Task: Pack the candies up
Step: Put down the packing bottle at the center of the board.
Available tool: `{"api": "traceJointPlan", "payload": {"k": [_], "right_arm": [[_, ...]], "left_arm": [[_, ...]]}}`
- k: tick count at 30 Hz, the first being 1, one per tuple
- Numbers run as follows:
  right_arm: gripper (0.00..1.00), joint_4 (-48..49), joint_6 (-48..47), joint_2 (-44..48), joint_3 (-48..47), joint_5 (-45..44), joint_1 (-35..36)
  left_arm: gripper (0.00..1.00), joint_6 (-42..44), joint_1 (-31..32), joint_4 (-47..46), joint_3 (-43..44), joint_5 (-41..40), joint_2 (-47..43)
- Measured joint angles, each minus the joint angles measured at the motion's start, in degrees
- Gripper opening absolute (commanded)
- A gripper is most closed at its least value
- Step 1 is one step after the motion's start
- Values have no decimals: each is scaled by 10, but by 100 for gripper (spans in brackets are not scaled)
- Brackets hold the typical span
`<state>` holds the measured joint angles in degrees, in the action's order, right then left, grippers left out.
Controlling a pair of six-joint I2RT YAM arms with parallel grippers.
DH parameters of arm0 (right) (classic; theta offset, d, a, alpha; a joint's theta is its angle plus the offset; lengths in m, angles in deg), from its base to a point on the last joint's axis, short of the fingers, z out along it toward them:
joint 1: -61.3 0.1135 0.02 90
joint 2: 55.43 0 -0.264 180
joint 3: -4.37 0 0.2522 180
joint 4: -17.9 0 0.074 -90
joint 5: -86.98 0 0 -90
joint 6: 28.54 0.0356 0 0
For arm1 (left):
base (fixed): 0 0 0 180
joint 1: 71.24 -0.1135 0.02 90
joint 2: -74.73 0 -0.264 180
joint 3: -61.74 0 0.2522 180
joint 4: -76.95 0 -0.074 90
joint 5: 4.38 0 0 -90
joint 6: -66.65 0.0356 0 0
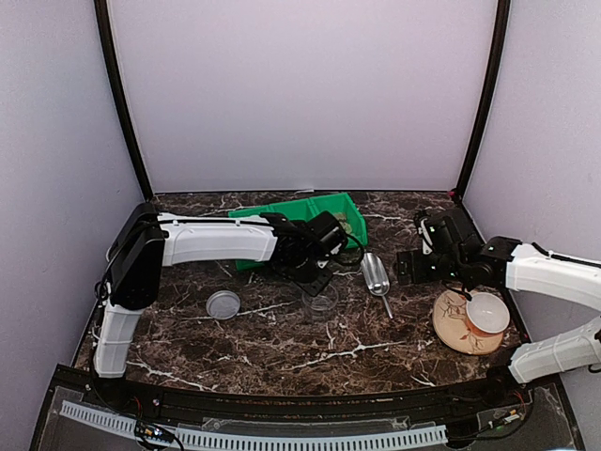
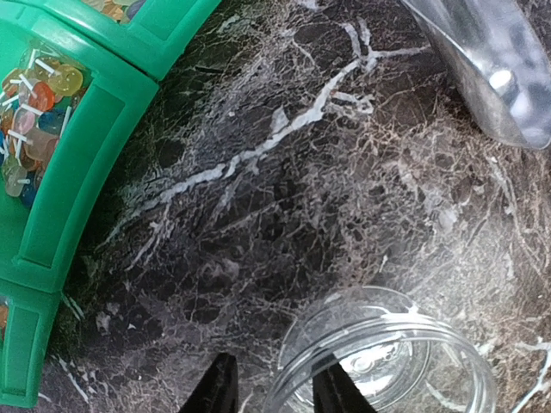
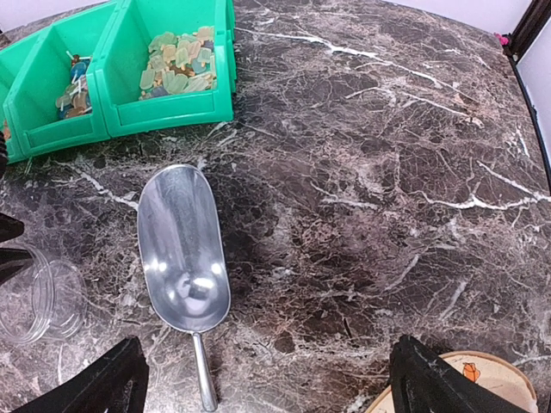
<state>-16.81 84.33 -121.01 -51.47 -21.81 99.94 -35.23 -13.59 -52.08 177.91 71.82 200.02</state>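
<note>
The candies (image 3: 178, 64) lie in the compartments of a green bin (image 1: 300, 211) at the back; a mixed-colour lot also shows in the left wrist view (image 2: 34, 112). A clear empty jar (image 1: 320, 301) stands upright in front of the bin. My left gripper (image 2: 277, 391) is open. Its jaws straddle the jar's (image 2: 387, 361) far rim, one finger inside and one outside. A metal scoop (image 3: 182, 249) lies empty on the table, handle toward me. My right gripper (image 3: 267, 387) is open wide and empty, hovering just right of the scoop.
The jar's grey lid (image 1: 223, 304) lies flat to the left of the jar. A wooden plate (image 1: 449, 329) with a white cup (image 1: 487, 313) sits at the right, under my right arm. The table is dark marble (image 1: 310, 357).
</note>
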Motion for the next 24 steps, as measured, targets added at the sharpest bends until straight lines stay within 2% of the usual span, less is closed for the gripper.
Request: {"api": "traceJointPlan", "payload": {"k": [8, 15, 24], "right_arm": [[98, 3, 1, -1, 0, 7, 0], [98, 14, 2, -12, 4, 13, 0], [98, 46, 4, -20, 50, 45, 0]], "left_arm": [[46, 11, -7, 6, 47, -41, 33], [64, 18, -30, -2, 82, -66, 54], [81, 22, -49, 10, 139, -53, 64]]}}
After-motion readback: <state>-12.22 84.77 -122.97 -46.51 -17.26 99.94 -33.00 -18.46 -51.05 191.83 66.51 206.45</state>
